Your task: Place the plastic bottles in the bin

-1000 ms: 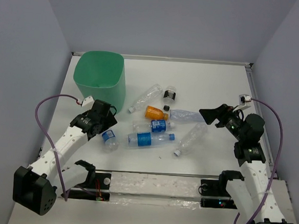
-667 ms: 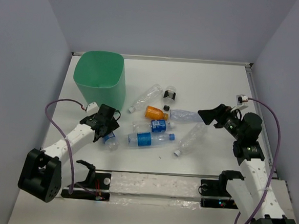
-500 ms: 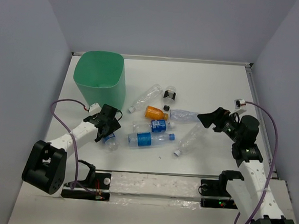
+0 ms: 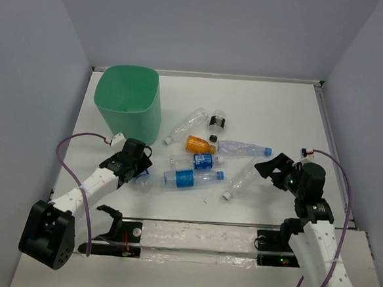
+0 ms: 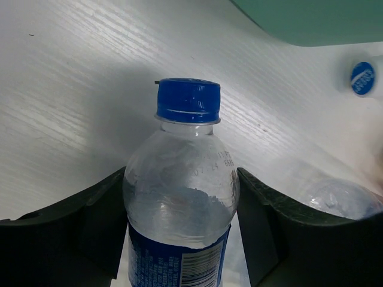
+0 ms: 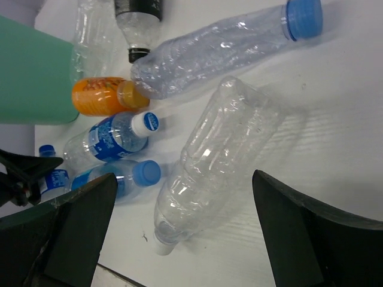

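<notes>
Blue-capped bottle [image 5: 179, 203]: near the counter's left edge, long axis straight out between the left gripper [image 5: 181, 179] fingers, which are pressed to its sides. Right gripper [image 6: 184, 179]: spread wide, holding nothing, over crushed clear bottle [image 6: 224, 155].

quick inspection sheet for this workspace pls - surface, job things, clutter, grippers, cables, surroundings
surface: white table, no spills seen
job's things: bin upright at far left; plastic bottles lie clustered mid-table, among them an orange bottle and a black-labelled bottle
clutter: nothing seen
grippers: left gripper shut on a blue-capped bottle; right gripper open over a crushed clear bottle
cables: purple left cable and right cable loop clear of the bottles
surroundings: plain grey walls
</notes>
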Robot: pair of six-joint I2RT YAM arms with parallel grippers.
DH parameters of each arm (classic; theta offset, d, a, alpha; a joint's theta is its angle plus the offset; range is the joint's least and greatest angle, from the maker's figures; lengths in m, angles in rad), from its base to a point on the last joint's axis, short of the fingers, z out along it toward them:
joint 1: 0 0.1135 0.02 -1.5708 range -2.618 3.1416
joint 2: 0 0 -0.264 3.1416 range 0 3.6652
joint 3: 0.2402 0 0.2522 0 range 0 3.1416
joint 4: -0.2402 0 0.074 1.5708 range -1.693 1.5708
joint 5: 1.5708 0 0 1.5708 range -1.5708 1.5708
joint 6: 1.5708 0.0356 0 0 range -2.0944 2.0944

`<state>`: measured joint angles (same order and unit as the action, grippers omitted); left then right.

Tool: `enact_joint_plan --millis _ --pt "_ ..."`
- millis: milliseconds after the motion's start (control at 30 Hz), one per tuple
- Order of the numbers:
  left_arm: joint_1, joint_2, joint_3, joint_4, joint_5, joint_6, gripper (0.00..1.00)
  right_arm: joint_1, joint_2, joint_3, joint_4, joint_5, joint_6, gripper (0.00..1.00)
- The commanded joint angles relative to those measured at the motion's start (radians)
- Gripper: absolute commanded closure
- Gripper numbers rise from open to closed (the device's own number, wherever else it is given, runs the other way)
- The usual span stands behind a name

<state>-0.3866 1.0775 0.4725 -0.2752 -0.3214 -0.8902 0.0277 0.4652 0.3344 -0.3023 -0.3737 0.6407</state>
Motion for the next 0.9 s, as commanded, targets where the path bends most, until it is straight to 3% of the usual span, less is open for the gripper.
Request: enact_joint_plan --millis 0,333,667,867 --pt "-0.023 -0.138 0.011 0.005 0.025 0.039 0.36 0.008 0.032 -0.025 -0.031 0.07 0.047 0.0" --pt "-0.069 -0.359 0.196 -0.053 0.13 0.232 0.37 0.008 0.257 -0.023 0.179 -0.016 0.112 0.0" --pt "-0.072 -0.439 0.342 0.004 0.093 0.396 0.37 0.008 0.446 -0.051 0.377 -0.005 0.14 0.0" --pt "-0.072 -0.369 0.48 0.065 0.047 0.438 0.37 0.008 0.555 -0.07 0.492 -0.001 0.157 0.02"
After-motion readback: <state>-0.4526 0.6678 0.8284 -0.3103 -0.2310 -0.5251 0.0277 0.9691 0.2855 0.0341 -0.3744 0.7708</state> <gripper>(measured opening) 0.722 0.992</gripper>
